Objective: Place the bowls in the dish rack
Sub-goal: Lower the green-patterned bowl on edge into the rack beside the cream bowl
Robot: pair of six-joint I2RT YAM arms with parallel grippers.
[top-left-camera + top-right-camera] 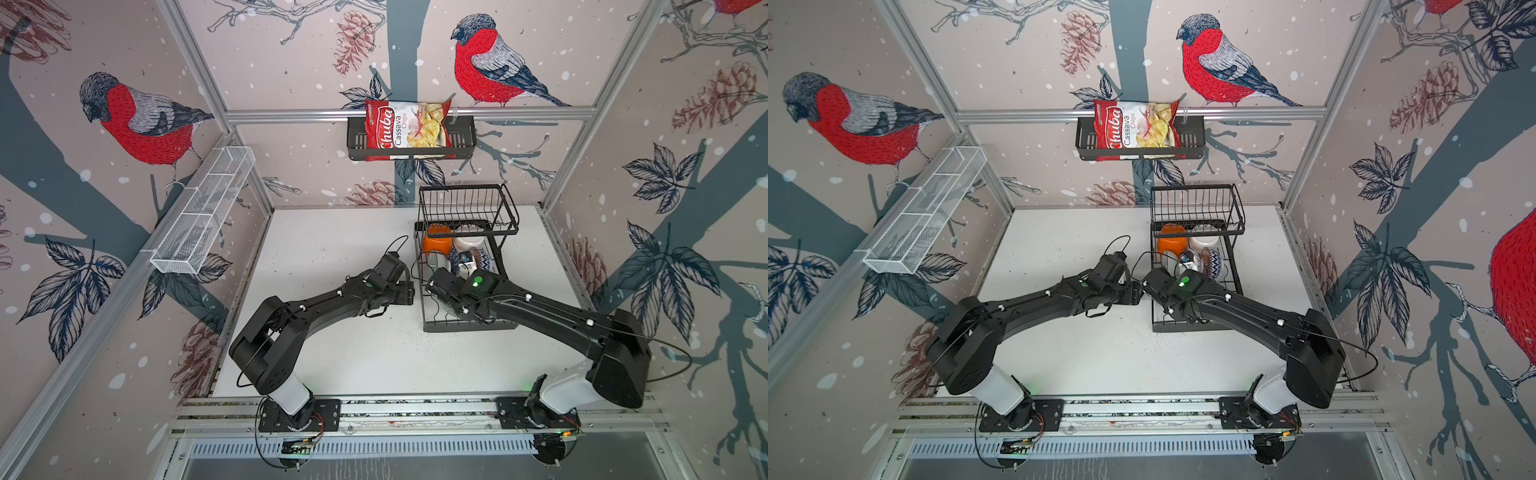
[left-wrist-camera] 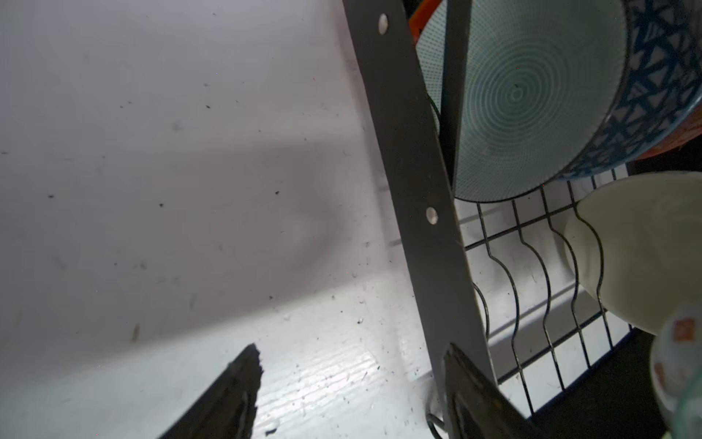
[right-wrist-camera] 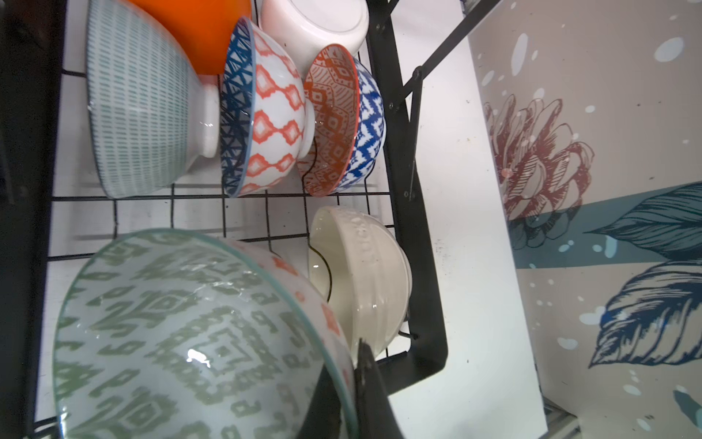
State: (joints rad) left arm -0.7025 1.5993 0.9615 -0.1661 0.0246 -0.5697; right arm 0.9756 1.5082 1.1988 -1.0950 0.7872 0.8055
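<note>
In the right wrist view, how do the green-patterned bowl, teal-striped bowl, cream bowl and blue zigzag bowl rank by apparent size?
1. green-patterned bowl, though it is nearest the camera, which enlarges it.
2. teal-striped bowl.
3. cream bowl and blue zigzag bowl look about equal; I would not rank them.

Both top views look steeply down from above the front rail (image 1: 415,405) toward the back wall (image 1: 291,62), far enough off to take in the whole surface (image 1: 332,249), with the dish rack (image 1: 461,188) right of centre. They share nearly the entire scene, shifted slightly sideways.

The left wrist camera sits low and close over the surface, looking past the left gripper (image 2: 353,353) at the rack's side bar (image 2: 410,152) from outside. The right wrist camera looks into the rack from very near, with the green-patterned bowl (image 3: 190,334) at the right gripper (image 3: 349,365) filling much of its frame.

Both wrist views share the pale teal bowl (image 2: 532,95) and the cream bowl (image 2: 645,247).
</note>
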